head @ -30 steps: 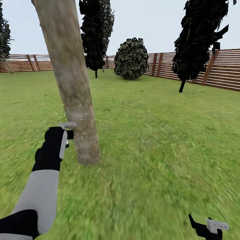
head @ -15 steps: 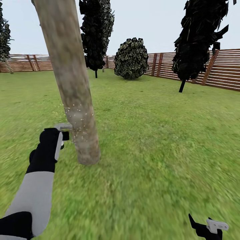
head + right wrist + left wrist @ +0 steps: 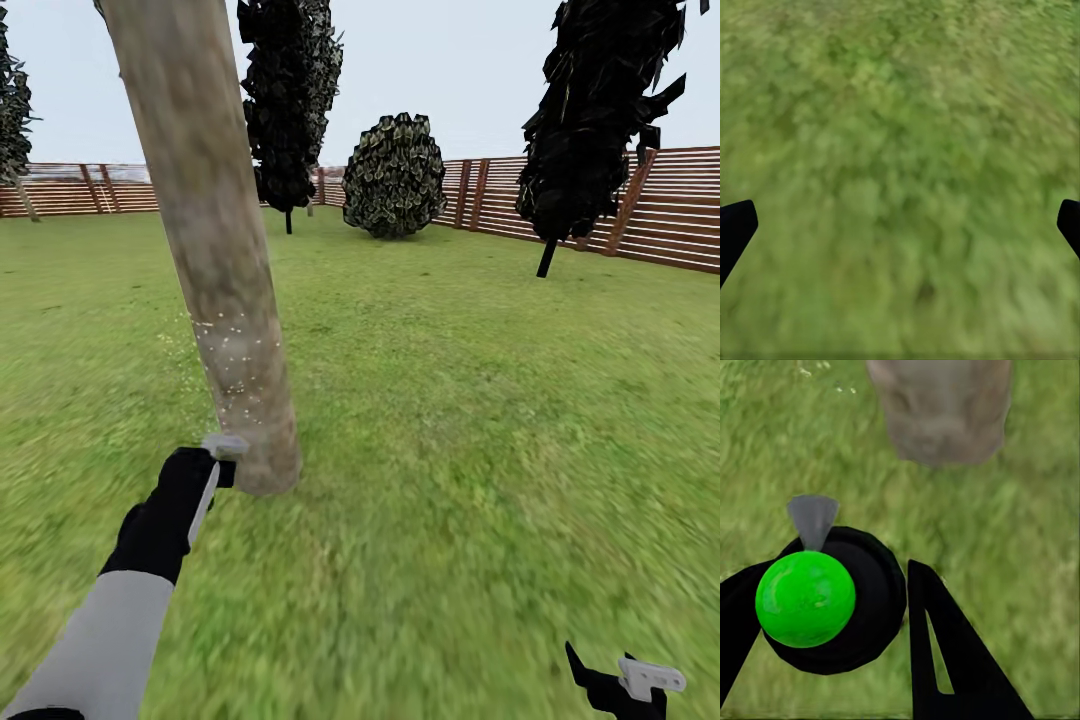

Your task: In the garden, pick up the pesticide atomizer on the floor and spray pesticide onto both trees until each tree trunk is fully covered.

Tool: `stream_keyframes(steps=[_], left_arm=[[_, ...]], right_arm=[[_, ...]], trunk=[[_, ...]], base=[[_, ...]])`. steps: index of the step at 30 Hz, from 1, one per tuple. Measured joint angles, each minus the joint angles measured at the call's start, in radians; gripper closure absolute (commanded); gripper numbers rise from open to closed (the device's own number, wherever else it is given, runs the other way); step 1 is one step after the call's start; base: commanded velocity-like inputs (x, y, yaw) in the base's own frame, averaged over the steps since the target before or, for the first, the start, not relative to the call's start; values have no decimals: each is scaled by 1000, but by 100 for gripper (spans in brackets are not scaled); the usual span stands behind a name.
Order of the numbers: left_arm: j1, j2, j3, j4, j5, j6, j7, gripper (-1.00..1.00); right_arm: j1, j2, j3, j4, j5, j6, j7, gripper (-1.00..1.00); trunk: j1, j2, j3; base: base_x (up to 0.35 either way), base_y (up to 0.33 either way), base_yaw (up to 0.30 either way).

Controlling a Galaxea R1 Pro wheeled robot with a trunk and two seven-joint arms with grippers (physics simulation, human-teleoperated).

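Note:
The nearest tree trunk (image 3: 210,240), pale grey-beige and leaning, rises from the grass floor (image 3: 450,450). Whitish pesticide specks (image 3: 232,352) dot its lower part. My left gripper (image 3: 222,458) sits low beside the trunk's base, just to its left. In the left wrist view the gripper (image 3: 825,585) is shut on the pesticide atomizer (image 3: 805,598), a black body with a green ball top. Its grey nozzle (image 3: 813,517) points toward the trunk's foot (image 3: 941,412). My right gripper (image 3: 630,685) hangs low at the right, open, and its fingertips (image 3: 735,229) frame bare grass.
Two dark-foliaged trees (image 3: 290,100) (image 3: 600,110) and a round bush (image 3: 394,175) stand farther back. A brown slat fence (image 3: 680,210) bounds the lawn behind and to the right. Open grass stretches right of the trunk.
My left arm has dropped with the atomizer from mid-trunk height to the trunk's base, shifting slightly right. The specks stay on the bark above it. The right gripper has not moved.

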Motion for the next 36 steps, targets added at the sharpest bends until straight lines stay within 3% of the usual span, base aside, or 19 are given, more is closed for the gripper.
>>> stream_keyframes(steps=[5,7,8,10,14,18,23,36], left_arm=[[6,-10,37,163,1,-172,52,100],[7,-16,111,230,12,-254,72,100],[7,-21,183,290,28,-326,77,100],[7,-23,218,346,36,-403,79,100],[9,-22,227,430,37,-447,78,100],[10,-17,225,463,30,-464,76,100],[10,-20,222,501,30,-541,78,100],[20,-14,220,503,27,-548,74,100]], right_arm=[[0,0,0,0,0,0,0,-100],[0,0,0,0,0,0,0,-100],[0,0,0,0,0,0,0,-100],[0,0,0,0,0,0,0,-100],[0,0,0,0,0,0,0,-100],[0,1,0,0,0,0,0,-100],[0,2,0,0,0,0,0,-100],[0,2,1,2,1,0,0,-100]], trunk=[[0,0,0],[0,0,0],[0,0,0],[0,0,0],[0,0,0],[0,0,0],[0,0,0],[0,0,0]], base=[[0,0,0],[0,0,0],[0,0,0],[0,0,0],[0,-105,32],[24,-258,197],[93,-271,264],[162,-247,26]])
